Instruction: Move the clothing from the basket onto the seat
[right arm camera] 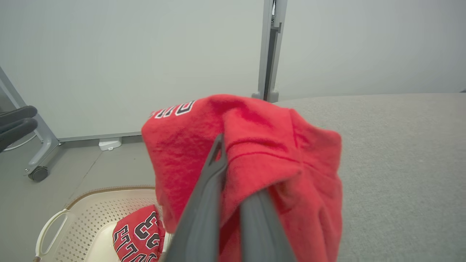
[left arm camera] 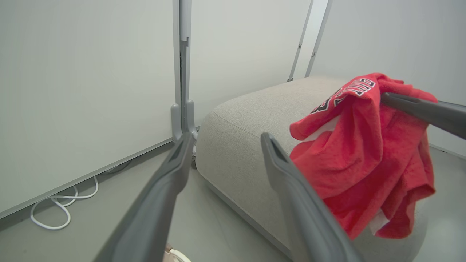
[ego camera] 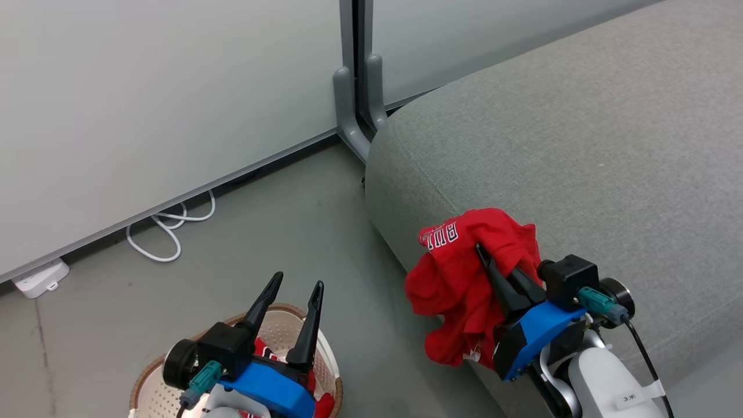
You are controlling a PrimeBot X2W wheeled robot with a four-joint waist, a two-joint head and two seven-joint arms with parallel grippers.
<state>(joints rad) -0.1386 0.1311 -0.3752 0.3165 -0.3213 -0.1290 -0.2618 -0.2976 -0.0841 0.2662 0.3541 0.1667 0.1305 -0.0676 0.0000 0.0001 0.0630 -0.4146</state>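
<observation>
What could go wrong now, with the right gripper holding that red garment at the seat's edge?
The held red garment hangs mostly over the rounded edge and side of the seat. If released here, it could slide off. Its fabric also drapes over the right gripper, so it may cling when the jaws open.

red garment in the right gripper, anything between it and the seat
Nothing visible does. The red garment hangs from the shut right gripper at the rounded edge of the seat, with no object between it and the grey top.
</observation>
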